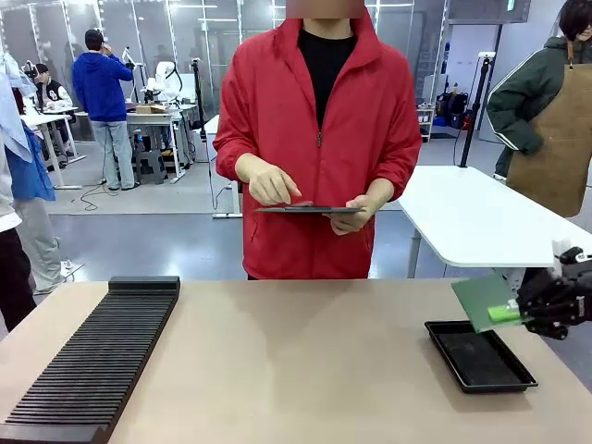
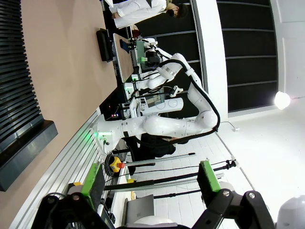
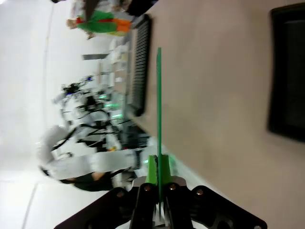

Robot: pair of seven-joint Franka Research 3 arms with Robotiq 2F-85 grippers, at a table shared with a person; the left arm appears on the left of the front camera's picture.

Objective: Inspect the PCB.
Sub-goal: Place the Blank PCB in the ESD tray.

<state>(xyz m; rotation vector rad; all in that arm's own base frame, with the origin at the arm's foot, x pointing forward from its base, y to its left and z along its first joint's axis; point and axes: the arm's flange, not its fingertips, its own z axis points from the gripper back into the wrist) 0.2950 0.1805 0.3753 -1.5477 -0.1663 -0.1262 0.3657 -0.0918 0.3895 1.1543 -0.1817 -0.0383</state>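
The right gripper (image 1: 520,312) is closed on the PCB (image 1: 483,301), its green pads pinching one edge. It holds the board in the air above the black tray (image 1: 480,356), tilted, near the right edge of the tabletop (image 1: 296,370). In the right wrist view the PCB (image 3: 158,109) appears edge-on between the pads. The left gripper (image 2: 150,183) has its fingers spread wide and holds nothing. A black slotted rack (image 1: 92,361) lies along the left edge. At the far side a person's hands (image 1: 270,185) hold a dark tablet (image 1: 308,210).
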